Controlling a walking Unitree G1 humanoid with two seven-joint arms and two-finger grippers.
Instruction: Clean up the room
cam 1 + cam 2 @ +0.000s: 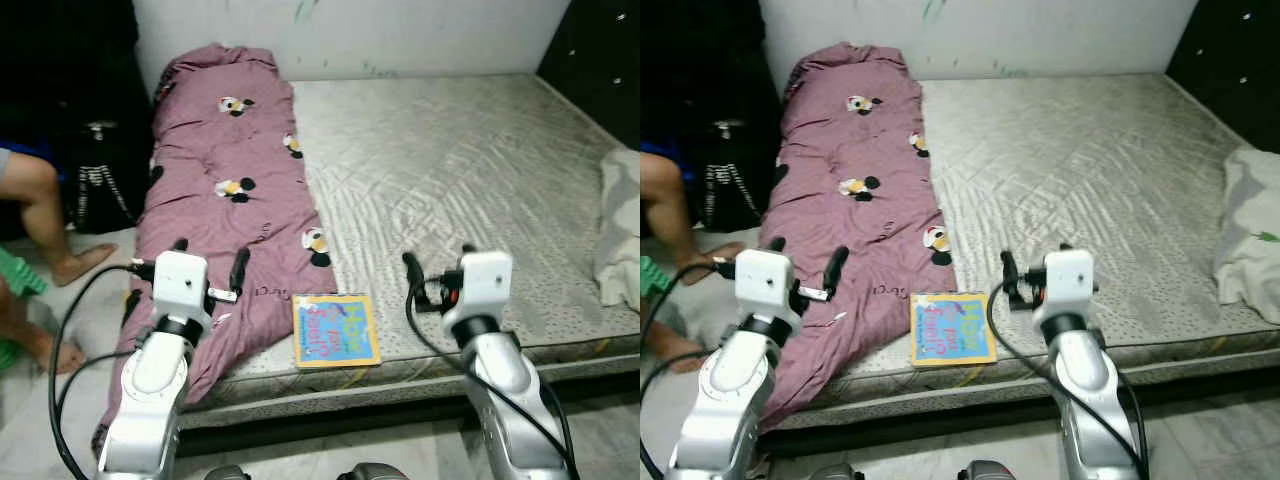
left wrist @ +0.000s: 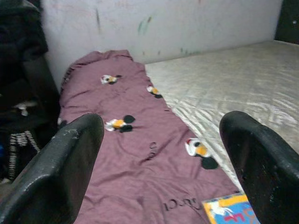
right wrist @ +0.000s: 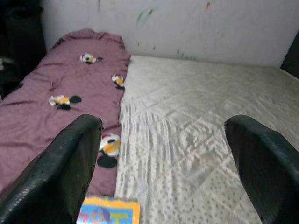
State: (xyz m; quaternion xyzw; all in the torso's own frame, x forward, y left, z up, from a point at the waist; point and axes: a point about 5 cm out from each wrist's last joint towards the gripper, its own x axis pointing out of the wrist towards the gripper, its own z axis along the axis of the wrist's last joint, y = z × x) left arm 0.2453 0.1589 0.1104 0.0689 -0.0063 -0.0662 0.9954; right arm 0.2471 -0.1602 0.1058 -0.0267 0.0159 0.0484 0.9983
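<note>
So the robot's standing at the foot of a bed (image 1: 480, 170) with both arms up in front of it. Left gripper (image 1: 208, 262) hovers over the near end of a purple blanket (image 1: 225, 190) — the one with little cartoon prints — and its fingers (image 2: 70, 158) are spread wide, nothing between them. Right gripper (image 1: 436, 268) hangs over the bare mattress near the front edge, fingers (image 3: 70, 158) also wide apart and holding nothing.

The blanket runs in a long strip down the left side of the bed, from the wall to the front edge, where its near corner droops over the side toward the floor. Just beside that end, a colourful book (image 1: 335, 330) lies flat on the mattress right at the front edge, between the two grippers and touching neither. A white pillow (image 1: 622, 230) sits at the far right edge of the bed, well apart from the rest.

Off to the left there's a person's legs (image 1: 45, 210) on the floor next to a dark bag (image 1: 95, 180).
</note>
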